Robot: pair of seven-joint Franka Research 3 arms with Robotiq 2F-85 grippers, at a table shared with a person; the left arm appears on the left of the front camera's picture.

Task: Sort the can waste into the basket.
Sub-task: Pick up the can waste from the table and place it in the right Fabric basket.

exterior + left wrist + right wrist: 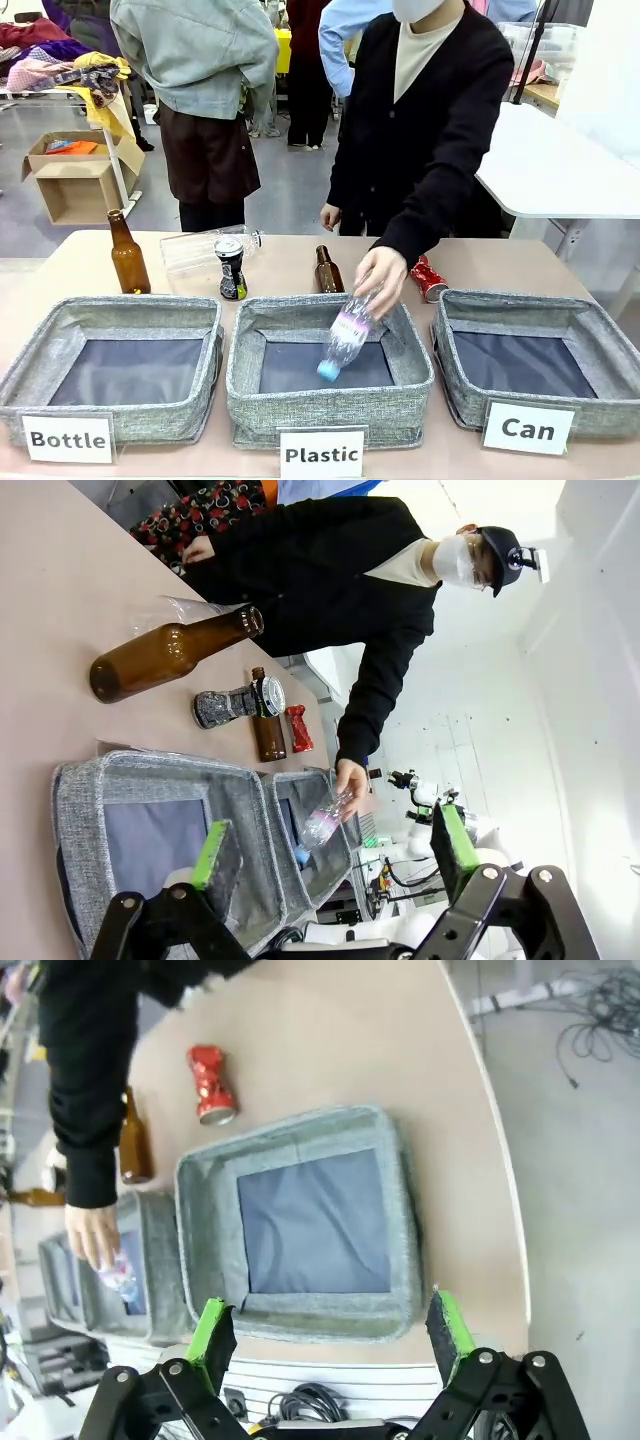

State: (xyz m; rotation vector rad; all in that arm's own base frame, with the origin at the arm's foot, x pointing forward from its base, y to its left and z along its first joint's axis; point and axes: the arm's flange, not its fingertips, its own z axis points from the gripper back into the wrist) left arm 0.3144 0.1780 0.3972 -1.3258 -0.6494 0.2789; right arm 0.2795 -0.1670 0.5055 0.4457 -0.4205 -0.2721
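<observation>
A crushed shiny red can lies on the table behind the right-hand grey basket, whose white card reads "Can". The basket holds nothing. A black can with a silver top stands behind the gap between the left and middle bins. The right wrist view looks down on the basket and the red can beyond it. My right gripper is open, above the basket's near rim. My left gripper is open short of the left bin, with the black can and red can farther off.
A person's hand holds a clear plastic bottle over the middle bin carded "Plastic". The left bin is carded "Bottle". Two brown glass bottles stand behind the bins, and a clear plastic bottle lies near the black can.
</observation>
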